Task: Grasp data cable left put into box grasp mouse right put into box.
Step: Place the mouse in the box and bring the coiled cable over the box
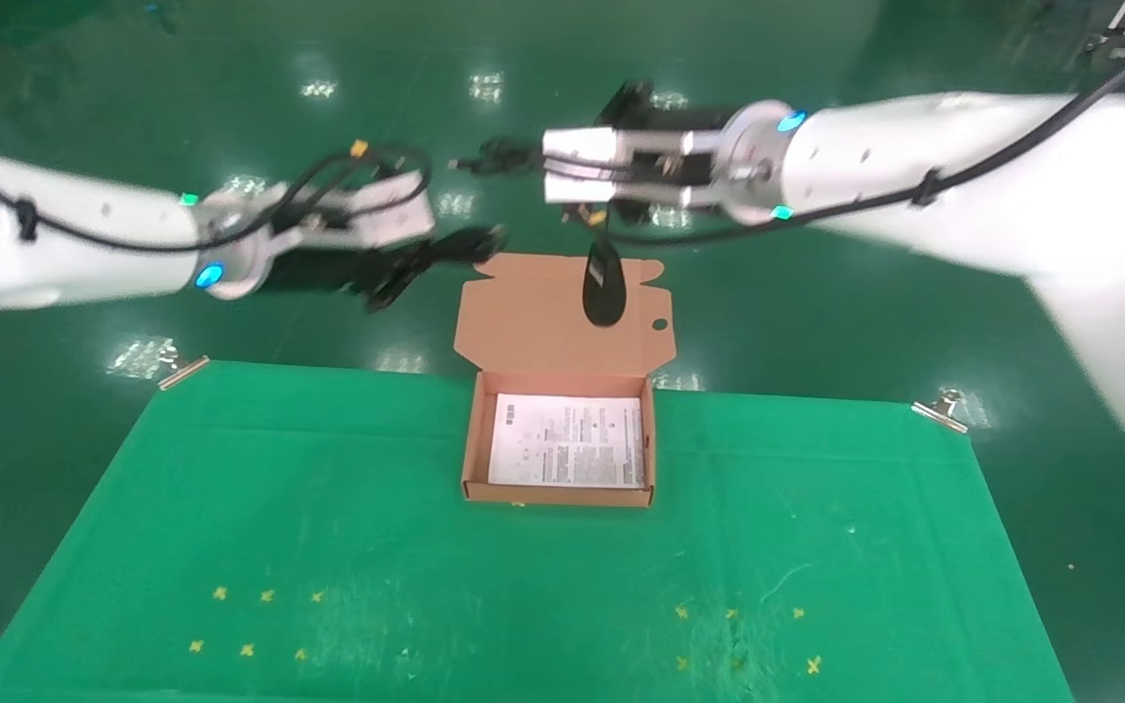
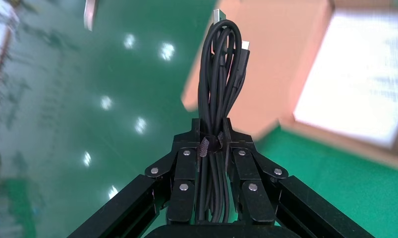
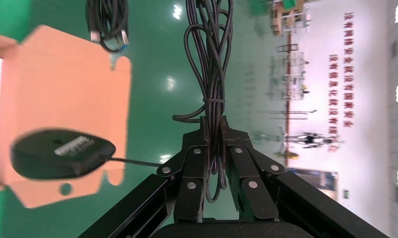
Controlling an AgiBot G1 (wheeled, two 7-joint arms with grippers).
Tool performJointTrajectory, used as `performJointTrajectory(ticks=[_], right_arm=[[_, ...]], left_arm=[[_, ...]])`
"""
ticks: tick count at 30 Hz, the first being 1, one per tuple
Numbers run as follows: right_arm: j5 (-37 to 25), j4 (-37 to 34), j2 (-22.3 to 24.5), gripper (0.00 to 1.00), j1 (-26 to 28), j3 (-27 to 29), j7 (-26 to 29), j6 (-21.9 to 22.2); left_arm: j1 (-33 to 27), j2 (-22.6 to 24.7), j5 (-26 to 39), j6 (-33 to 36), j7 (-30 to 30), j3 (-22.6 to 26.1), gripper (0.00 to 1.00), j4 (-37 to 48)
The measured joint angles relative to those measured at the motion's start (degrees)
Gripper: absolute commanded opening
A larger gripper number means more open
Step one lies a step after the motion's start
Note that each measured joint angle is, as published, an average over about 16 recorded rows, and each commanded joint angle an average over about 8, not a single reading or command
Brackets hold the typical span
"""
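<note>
My left gripper [image 1: 426, 259] [image 2: 214, 131] hangs above the floor just left of the box lid, shut on the data cable [image 1: 475, 242] [image 2: 221, 74], a black hank tied with a strap that sticks out past the fingertips. My right gripper [image 1: 484, 158] [image 3: 214, 124] is high behind the box, shut on the bundled cord [image 3: 209, 59] of the mouse. The black mouse [image 1: 604, 283] [image 3: 60, 153] dangles on its cord in front of the raised lid. The cardboard box [image 1: 470, 444] [image 3: 63, 89] stands open at the table's far edge, with a printed white sheet inside.
A green cloth [image 1: 230, 508] covers the table, held by metal clips at its far corners [image 1: 182, 371] [image 1: 938, 410]. Small yellow marks dot the near left and near right. Shiny green floor lies beyond the table.
</note>
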Motion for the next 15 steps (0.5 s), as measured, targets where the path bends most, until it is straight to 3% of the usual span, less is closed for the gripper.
performJointTrajectory(ticks=[15], right_arm=[[4.36,-7.04,-4.73,0.0,-3.23,-2.12,-4.47,1.54]], left_arm=[[1.57,-2.86,9.32,0.12,-8.24,3.16,0.0,1.57]])
